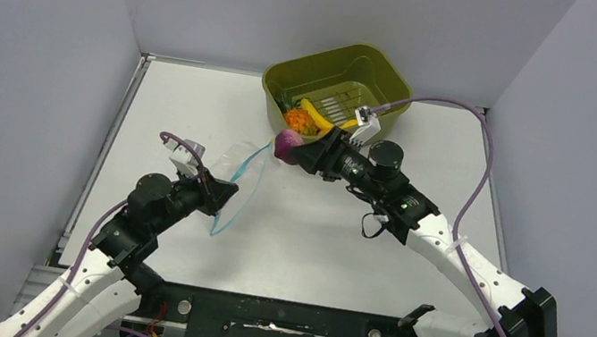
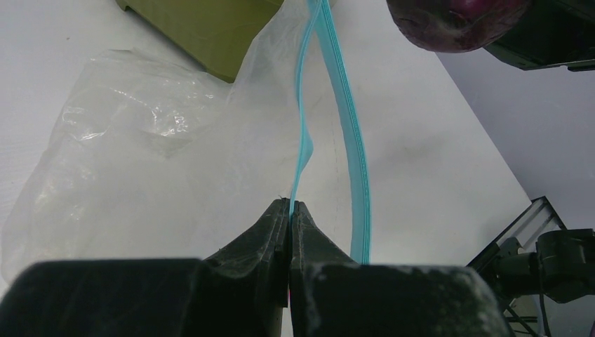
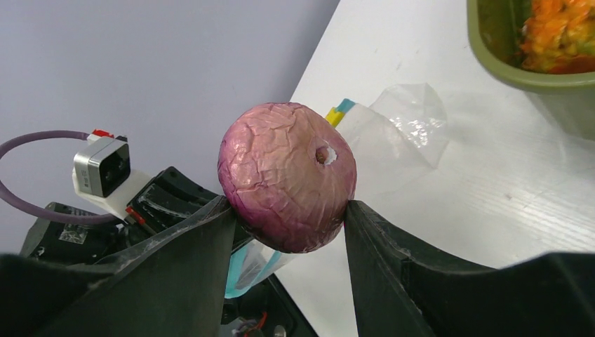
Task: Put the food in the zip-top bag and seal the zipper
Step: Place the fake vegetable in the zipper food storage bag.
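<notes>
A purple-pink round food piece (image 1: 287, 143) (image 3: 288, 182) is clamped between the fingers of my right gripper (image 1: 299, 152) (image 3: 288, 206), above the table beside the bag's far end. The clear zip-top bag (image 1: 242, 173) (image 2: 140, 154) lies between the arms. My left gripper (image 1: 223, 193) (image 2: 290, 205) is shut on one lip of its teal zipper (image 2: 351, 126). The two teal strips stand apart, so the mouth gapes. The purple piece (image 2: 456, 21) shows at the top edge of the left wrist view. A yellow banana (image 1: 322, 111) and an orange fruit (image 1: 300, 120) (image 3: 558, 31) lie in the basin.
An olive-green plastic basin (image 1: 392, 70) (image 3: 505, 67) stands at the back of the white table, just behind my right gripper. Grey walls close in the left, right and back sides. A purple cable (image 1: 482, 188) loops over the right arm.
</notes>
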`<state>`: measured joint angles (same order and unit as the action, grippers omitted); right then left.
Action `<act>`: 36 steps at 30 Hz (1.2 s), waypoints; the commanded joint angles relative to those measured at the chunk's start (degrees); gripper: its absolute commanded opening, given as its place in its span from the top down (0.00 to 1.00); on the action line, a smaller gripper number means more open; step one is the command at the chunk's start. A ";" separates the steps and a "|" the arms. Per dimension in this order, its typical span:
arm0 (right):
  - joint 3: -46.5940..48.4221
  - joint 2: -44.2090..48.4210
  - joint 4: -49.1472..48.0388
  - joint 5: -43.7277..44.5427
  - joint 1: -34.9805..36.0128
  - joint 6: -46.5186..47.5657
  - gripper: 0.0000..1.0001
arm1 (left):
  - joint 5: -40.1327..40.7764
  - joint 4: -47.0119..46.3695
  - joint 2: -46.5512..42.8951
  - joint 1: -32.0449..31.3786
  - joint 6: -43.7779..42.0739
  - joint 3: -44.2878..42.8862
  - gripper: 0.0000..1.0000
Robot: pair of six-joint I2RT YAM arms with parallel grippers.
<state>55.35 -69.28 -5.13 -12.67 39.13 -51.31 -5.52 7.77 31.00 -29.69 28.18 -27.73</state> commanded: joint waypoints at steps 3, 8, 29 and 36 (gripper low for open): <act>5.05 -3.85 -6.19 1.06 4.07 -6.48 0.75 | -2.19 -3.74 0.20 -0.10 1.57 -1.06 1.00; 7.75 -6.37 -6.55 1.64 7.79 -6.20 0.74 | -2.25 -3.73 -0.40 -0.10 2.04 -0.90 1.00; 10.17 -8.03 5.18 4.05 11.07 -2.57 0.71 | -1.89 -6.63 -0.81 -0.10 4.70 -1.91 1.00; 8.91 -7.66 10.38 4.94 11.56 -2.77 0.70 | -2.30 -6.91 -0.47 -0.08 5.19 -1.52 1.00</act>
<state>62.70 -77.43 3.29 -9.17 50.33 -54.48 -6.96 5.69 30.89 -29.69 32.62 -27.75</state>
